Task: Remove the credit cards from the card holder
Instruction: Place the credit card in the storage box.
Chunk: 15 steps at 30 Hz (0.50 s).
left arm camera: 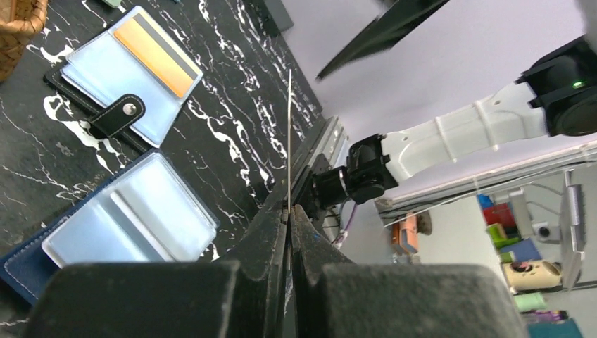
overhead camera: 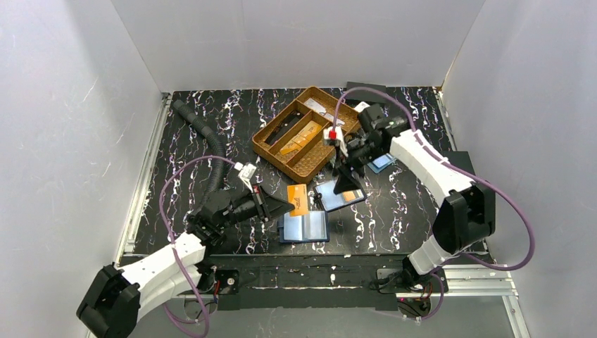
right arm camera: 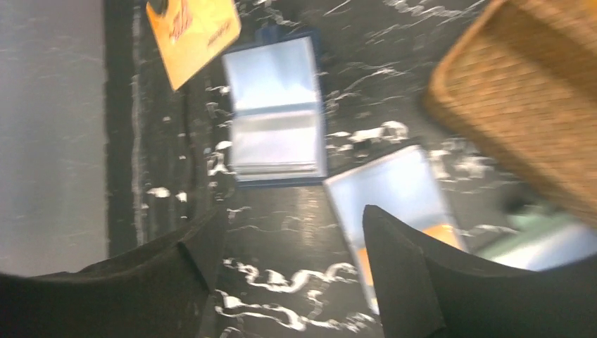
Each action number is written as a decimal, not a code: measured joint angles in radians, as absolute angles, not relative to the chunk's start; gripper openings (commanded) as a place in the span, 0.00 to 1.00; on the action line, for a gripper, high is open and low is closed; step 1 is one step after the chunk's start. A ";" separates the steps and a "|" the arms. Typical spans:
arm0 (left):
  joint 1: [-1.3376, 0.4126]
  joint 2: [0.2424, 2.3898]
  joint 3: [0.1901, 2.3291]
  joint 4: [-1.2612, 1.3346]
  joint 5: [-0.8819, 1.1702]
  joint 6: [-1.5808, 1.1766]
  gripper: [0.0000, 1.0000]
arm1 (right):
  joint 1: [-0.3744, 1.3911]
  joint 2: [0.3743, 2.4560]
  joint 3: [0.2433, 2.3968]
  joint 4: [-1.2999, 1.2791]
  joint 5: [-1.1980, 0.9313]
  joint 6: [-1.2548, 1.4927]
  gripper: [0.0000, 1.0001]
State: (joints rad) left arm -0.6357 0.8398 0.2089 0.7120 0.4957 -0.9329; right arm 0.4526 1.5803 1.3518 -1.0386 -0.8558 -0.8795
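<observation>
Two thin yellow-orange plastic credit cards are in sight outside the woven tray. The free card (overhead camera: 298, 199) is pinched at its near edge by the left gripper (overhead camera: 287, 205), whose jaws are clamped tight on it. In the left wrist view it shows edge-on, a thin line rising from between the black fingers (left arm camera: 267, 239), clear of the black white-veined tabletop (overhead camera: 197, 113). It hangs by the far left corner of an open navy-blue folding card holder (overhead camera: 304, 227), which lies flat and whose clear pockets look empty.

The other card (overhead camera: 350, 196) sits inside a pocket of a second holder (overhead camera: 327, 197) — also open, with a black snap strap (left arm camera: 121, 114). This one lies just beyond and to the right of the navy one. The right gripper (overhead camera: 346, 180) hovers over this second holder, its fingers spread wide with nothing between them; the right wrist view is blurred, so finer detail there cannot be told.

Behind the holders stands a brown woven divided tray (overhead camera: 281, 144), and a black ribbed hose (overhead camera: 204, 137) curves along the left side.
</observation>
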 measured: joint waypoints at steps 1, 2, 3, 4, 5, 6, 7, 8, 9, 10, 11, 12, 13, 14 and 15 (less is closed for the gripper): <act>-0.635 0.855 0.231 0.691 0.507 -0.912 0.00 | 0.447 1.576 1.391 -1.046 -0.841 -0.878 0.84; -0.633 0.883 0.258 0.669 0.522 -0.886 0.00 | 0.440 1.573 1.444 -1.056 -0.823 -0.876 0.86; -0.632 0.902 0.273 0.660 0.531 -0.870 0.00 | 0.434 1.571 1.491 -1.062 -0.810 -0.874 0.88; -0.630 0.935 0.301 0.638 0.552 -0.845 0.00 | 0.428 1.571 1.540 -1.071 -0.799 -0.868 0.89; -0.627 0.965 0.328 0.624 0.572 -0.825 0.00 | 0.424 1.571 1.584 -1.077 -0.789 -0.862 0.90; -0.623 0.993 0.353 0.615 0.591 -0.805 0.00 | 0.419 1.571 1.628 -1.079 -0.783 -0.855 0.91; -0.617 1.026 0.386 0.604 0.615 -0.785 0.00 | 0.415 1.571 1.675 -1.082 -0.778 -0.842 0.92; -0.615 1.058 0.424 0.596 0.645 -0.764 0.00 | 0.413 1.572 1.698 -1.082 -0.778 -0.838 0.92; -0.597 1.086 0.458 0.591 0.672 -0.749 0.00 | 0.410 1.574 1.733 -1.084 -0.776 -0.828 0.93; -0.585 1.110 0.490 0.589 0.694 -0.735 0.00 | 0.408 1.578 1.756 -1.085 -0.778 -0.822 0.94; -0.571 1.131 0.517 0.589 0.714 -0.723 0.00 | 0.406 1.588 1.780 -1.093 -0.781 -0.818 0.94; -0.553 1.156 0.549 0.588 0.740 -0.710 0.00 | 0.402 1.604 1.808 -1.106 -0.787 -0.818 0.96; -0.535 1.181 0.580 0.588 0.760 -0.698 0.00 | 0.400 1.629 1.840 -1.121 -0.795 -0.826 0.97; -0.514 1.212 0.614 0.588 0.784 -0.686 0.00 | 0.397 1.655 1.866 -1.137 -0.802 -0.841 0.98; -0.499 1.242 0.645 0.588 0.805 -0.677 0.00 | 0.391 1.686 1.898 -1.164 -0.811 -0.860 0.98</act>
